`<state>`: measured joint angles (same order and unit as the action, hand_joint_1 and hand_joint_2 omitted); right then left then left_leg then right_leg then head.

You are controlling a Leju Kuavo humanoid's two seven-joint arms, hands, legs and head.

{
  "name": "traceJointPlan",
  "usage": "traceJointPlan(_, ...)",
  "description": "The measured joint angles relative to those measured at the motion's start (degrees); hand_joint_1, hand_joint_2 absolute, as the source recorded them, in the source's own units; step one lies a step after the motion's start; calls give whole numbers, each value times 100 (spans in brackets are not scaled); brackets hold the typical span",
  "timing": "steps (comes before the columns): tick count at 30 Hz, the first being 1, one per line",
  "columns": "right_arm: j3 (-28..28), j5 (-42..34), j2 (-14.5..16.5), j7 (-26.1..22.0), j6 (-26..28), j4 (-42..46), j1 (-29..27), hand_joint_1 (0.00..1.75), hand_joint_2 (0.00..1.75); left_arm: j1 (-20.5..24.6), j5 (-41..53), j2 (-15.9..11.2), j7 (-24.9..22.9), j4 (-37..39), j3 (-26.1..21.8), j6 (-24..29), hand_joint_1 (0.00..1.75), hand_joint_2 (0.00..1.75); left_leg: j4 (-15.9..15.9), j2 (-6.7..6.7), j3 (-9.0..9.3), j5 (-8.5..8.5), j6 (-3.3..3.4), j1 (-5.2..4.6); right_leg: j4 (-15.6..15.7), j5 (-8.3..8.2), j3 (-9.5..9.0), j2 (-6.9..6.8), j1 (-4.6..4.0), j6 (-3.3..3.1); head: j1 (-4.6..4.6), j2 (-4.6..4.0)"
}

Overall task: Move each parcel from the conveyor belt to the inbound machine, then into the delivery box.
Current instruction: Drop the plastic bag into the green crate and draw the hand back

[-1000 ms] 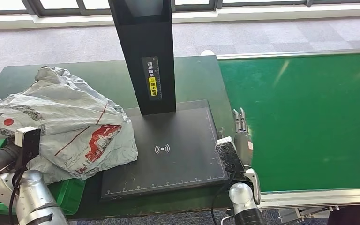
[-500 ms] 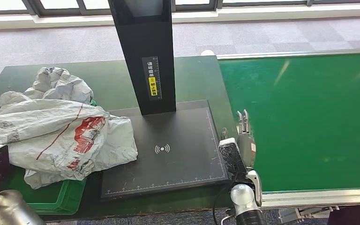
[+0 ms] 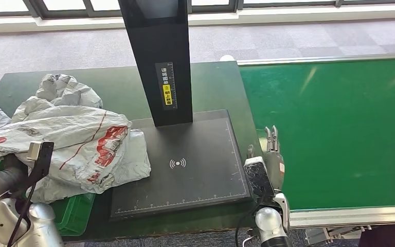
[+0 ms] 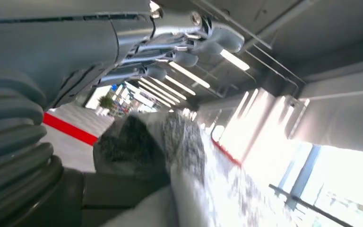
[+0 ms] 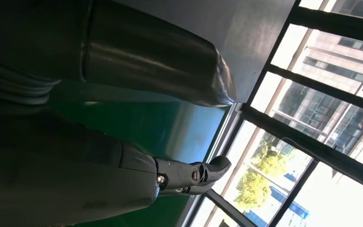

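Crumpled grey parcel bags heaped at the left of the bench, beside the flat black inbound machine.

The parcel (image 3: 82, 146), a wrinkled grey plastic mailer with red print, slumps over the green delivery box (image 3: 72, 213) and laps onto the left edge of the inbound machine (image 3: 185, 164), a matte black plate with a tall black post. A second creased bag (image 3: 64, 88) lies farther back. In the left wrist view the left robot hand (image 4: 179, 47) has its fingers spread above the bag's folds; it is not gripping. The right robot hand (image 3: 272, 152) holds nothing, fingers straight, over the near left edge of the smooth green conveyor belt (image 3: 339, 128).
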<state>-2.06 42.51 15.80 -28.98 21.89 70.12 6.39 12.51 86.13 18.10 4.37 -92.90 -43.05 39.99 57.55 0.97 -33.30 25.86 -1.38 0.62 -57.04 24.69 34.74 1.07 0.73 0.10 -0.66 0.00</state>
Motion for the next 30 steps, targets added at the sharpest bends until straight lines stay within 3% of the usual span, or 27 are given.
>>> traceJointPlan(4,-3,-4,-12,0,2,51,-66,0,0,-36,10,-38,-83,280,252,-24,0,175,1,0,1,0,0,-4,1,0,0,3,2,1,0,0)
traceJointPlan(6,-4,-4,-13,-1,-10,61,-73,0,0,-80,33,-100,-355,408,360,-234,0,175,0,-1,1,1,0,-5,1,0,1,3,3,2,0,0)
traceJointPlan(10,-22,-2,-13,-9,-98,71,-75,0,0,-301,55,-459,-1452,866,832,-1053,0,175,0,-2,0,2,0,-4,0,1,5,4,1,1,-1,0)
traceJointPlan(15,-55,-1,-19,-16,-216,82,-78,0,0,-498,58,-946,-1978,1414,1399,-1916,0,175,-6,7,7,2,1,-7,-1,11,-9,-6,9,5,0,0)
traceJointPlan(21,-58,-55,-30,-53,-254,80,-86,0,0,-657,60,-1267,-2303,1563,1909,-2522,0,175,-17,4,22,9,3,-12,-2,16,-38,-4,15,6,0,0)
traceJointPlan(30,-114,-122,-50,-72,-203,101,-215,0,0,-1296,60,-1255,-2207,897,2345,-2973,0,175,-16,-5,53,28,13,-12,-3,26,-42,10,28,8,0,0)
